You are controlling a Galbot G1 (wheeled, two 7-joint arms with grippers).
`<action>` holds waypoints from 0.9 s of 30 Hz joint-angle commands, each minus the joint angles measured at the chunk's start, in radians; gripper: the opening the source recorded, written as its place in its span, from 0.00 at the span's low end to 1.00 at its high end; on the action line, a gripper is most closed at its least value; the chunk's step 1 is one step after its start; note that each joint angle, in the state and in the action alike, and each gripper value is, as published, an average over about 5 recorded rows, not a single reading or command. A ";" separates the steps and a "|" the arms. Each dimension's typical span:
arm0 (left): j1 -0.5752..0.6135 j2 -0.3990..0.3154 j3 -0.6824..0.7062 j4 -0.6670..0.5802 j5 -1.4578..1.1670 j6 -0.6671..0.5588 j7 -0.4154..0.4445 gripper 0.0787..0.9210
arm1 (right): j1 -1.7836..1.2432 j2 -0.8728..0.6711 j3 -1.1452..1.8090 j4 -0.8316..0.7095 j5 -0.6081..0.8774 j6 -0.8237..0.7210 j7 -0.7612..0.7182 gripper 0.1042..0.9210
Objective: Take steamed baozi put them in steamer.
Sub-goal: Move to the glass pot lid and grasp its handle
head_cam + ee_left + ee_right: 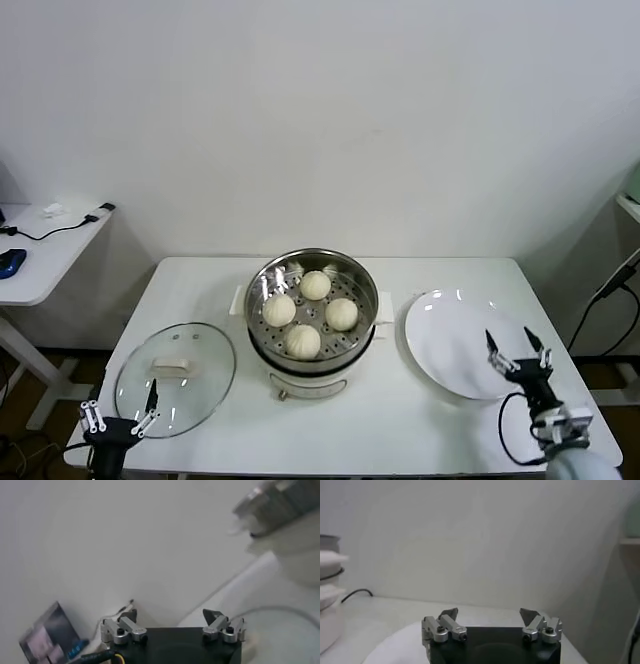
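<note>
We find all four baozi [311, 312] already sitting on the perforated tray inside the steamer [312, 352], which stands mid-table between the lid [175, 378] on our left and the plate [455, 343] on our right. The plate is bare, so by our reading the loading step is finished and nothing remains to carry over

Our left gripper [118, 417] hangs well above the near left edge of the table [400, 440], just at the near rim of the glass lid, jaws spread wide and holding nothing; the left wrist view shows the same empty gap between its fingers [125, 629]. Our right gripper [518, 351] hovers over the near right part of the plate, jaws likewise wide apart and empty, as the right wrist view confirms [491, 625]

We judge this to be the end of the task, or a pause before covering. If the lid is to go on, the left gripper is the nearer one: we would need to reach the white handle on top, close on it, lift level and centre it over the steamer rim without knocking the buns
</note>
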 commanded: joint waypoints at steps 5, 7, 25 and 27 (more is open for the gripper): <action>-0.114 0.044 0.023 0.241 0.795 0.035 -0.297 0.88 | -0.127 0.188 0.003 0.044 -0.184 0.005 0.045 0.88; -0.148 0.034 0.022 0.267 0.824 0.045 -0.304 0.88 | -0.131 0.190 0.004 0.053 -0.184 0.003 0.045 0.88; -0.305 0.027 0.038 0.411 0.949 0.100 -0.254 0.88 | -0.162 0.194 0.032 0.089 -0.173 0.009 0.036 0.88; -0.320 0.030 0.042 0.414 0.926 0.112 -0.239 0.88 | -0.164 0.193 0.035 0.088 -0.173 0.011 0.035 0.88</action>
